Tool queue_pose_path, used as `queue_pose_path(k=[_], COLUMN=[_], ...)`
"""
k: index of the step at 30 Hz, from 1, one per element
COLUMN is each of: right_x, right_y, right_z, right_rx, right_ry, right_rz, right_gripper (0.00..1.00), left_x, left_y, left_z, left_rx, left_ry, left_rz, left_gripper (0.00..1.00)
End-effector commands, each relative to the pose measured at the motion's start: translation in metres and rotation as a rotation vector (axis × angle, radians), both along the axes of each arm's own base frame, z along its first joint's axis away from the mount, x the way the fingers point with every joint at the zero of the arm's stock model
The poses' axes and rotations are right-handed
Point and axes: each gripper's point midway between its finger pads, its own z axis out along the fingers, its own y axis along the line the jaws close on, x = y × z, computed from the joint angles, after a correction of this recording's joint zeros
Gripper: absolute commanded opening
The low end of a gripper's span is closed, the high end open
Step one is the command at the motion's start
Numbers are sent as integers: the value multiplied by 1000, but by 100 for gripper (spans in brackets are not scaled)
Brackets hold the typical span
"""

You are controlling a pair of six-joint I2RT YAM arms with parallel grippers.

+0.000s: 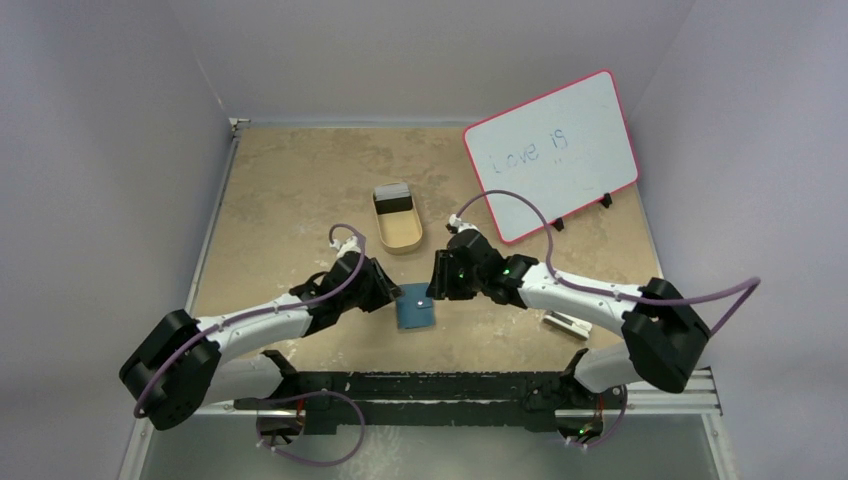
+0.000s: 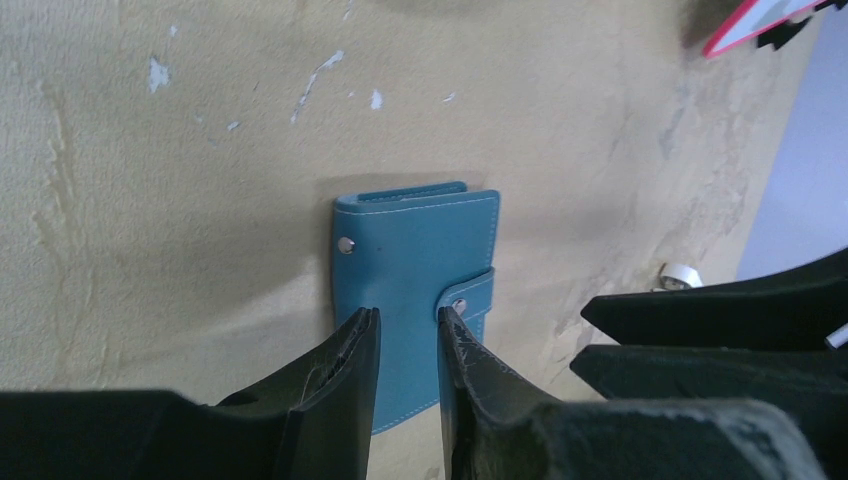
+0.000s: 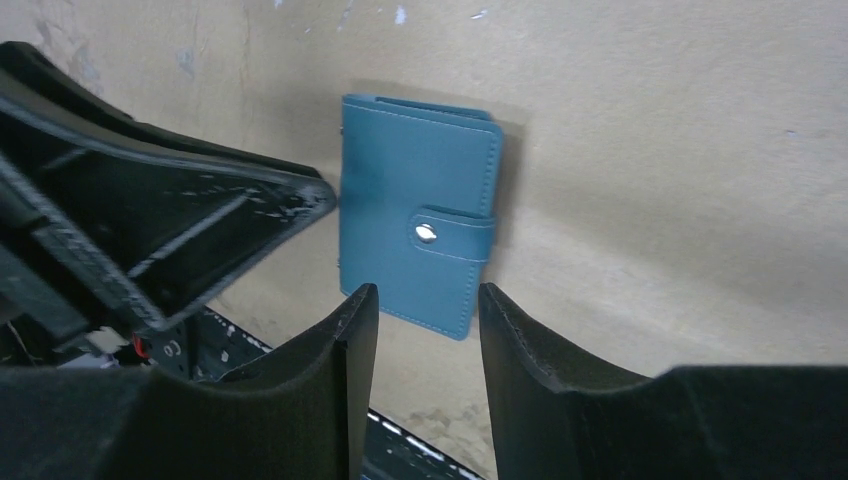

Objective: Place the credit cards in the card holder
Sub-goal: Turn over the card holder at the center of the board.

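The closed card holder [image 1: 414, 312] lies flat on the table [image 1: 300, 200] between both hands. The left hand [image 2: 408, 320], narrowly parted and empty, hangs over its strap side. The right hand [image 3: 428, 295], wider and empty, is near one end, with bare table beyond.

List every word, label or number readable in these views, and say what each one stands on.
"Love is": faint blue handwriting on the whiteboard; a fainter mark after it is too blurred to read.
Card holder: no text on it.
Credit cards in the tray: too small to read.
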Motion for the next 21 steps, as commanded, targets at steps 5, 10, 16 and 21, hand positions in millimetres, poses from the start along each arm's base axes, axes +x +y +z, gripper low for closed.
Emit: queue_pose_path(k=[5,10,16,21], right_x=[11,9,5,-3], right_y=[32,43,42,36], right_z=[11,-1,-23,-43], right_rx=[-32,-53,-129,-201], right_ry=[-40,-11,31,70], right_rz=[-2,38,49,71], right_gripper=[42,42,41,41], left_x=[-6,-13,-12,-12], left_y=[1,0,-3,-4], left_z=[-15,-21,-21,-19], left_rx=[8,-33,-34,-44], left_ry=[26,44,48,42], left_rz=[-20,-20,-30,-31], left_gripper=[23,22,21,20])
